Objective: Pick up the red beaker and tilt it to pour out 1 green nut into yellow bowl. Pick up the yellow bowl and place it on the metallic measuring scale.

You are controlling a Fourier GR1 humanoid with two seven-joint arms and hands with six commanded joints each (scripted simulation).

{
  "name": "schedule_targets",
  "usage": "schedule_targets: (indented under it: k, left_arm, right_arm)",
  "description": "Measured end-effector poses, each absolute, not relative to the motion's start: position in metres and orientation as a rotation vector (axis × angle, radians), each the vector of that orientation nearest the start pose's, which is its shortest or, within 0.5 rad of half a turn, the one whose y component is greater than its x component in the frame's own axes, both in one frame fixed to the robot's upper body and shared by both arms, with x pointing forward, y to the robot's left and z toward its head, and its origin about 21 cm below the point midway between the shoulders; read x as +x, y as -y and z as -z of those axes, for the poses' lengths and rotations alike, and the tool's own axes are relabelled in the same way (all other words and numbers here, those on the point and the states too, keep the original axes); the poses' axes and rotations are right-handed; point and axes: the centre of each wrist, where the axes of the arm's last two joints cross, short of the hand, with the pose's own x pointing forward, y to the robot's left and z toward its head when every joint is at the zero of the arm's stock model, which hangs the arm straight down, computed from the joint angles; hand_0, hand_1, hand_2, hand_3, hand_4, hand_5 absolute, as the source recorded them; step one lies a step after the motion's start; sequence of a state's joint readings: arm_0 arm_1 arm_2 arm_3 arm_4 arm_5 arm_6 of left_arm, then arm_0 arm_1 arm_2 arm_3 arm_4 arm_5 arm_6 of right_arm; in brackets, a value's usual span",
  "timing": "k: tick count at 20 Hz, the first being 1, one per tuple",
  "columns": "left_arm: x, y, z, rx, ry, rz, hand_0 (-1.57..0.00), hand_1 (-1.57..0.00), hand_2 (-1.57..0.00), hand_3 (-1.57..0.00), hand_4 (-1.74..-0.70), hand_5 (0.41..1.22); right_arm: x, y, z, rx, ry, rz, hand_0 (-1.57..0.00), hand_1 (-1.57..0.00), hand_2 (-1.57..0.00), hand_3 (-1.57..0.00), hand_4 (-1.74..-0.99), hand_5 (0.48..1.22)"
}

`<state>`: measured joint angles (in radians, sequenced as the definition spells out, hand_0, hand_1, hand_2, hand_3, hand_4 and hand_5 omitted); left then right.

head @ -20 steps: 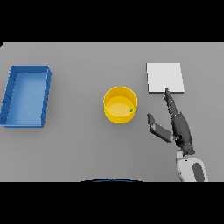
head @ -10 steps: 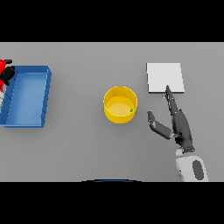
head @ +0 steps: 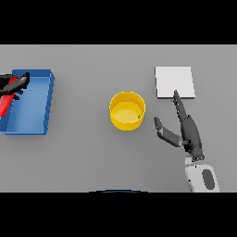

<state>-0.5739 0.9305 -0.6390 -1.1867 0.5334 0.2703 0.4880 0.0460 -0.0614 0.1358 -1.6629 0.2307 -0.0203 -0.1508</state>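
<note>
The grey table [head: 92, 157] carries everything, and the yellow bowl [head: 127, 110] at its middle serves as the reference. Far to the left of the bowl lies the blue tray [head: 34, 115]; the left hand [head: 16, 83], absent a second ago, has now come in over the tray's left edge, its fingers closed around the red beaker [head: 4, 105]. Up and to the right of the bowl lies the metallic measuring scale [head: 174, 82], bare. Just right of the bowl the right hand [head: 185, 129] has crept a little closer, fingers straight and together, thumb apart, holding nothing, fingertips at the scale's near edge. Inside the bowl, at its right rim, sits one green nut [head: 139, 116], so pouring looks done and the bowl's lift to the scale seems next.
</note>
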Motion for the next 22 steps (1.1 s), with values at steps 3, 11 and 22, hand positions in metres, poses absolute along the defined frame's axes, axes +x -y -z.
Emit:
schedule_targets:
  k: [3, 11, 22]
  left_arm:
    - [0.343, -0.344, -0.106, 0.588, 0.960, 0.457, -0.33, -0.29, -0.27, -0.23, -0.75, 0.647]
    - [0.354, -0.338, -0.099, 0.652, 1.032, 0.438, -0.05, -0.05, -0.05, -0.04, -0.71, 0.663]
    - [0.355, -0.334, -0.098, 0.620, 1.114, 0.405, 0.00, 0.00, 0.00, 0.00, -0.72, 0.667]
  right_arm:
    - [0.232, 0.221, -0.009, -0.130, 1.773, -0.311, 0.00, 0.00, 0.00, 0.00, -1.148, 0.688]
    - [0.229, 0.216, -0.011, -0.181, 1.738, -0.347, 0.00, 0.00, 0.00, 0.00, -1.163, 0.677]
    - [0.277, 0.199, -0.058, -0.334, 1.667, -1.320, 0.00, 0.00, 0.00, 0.00, -1.233, 0.703]
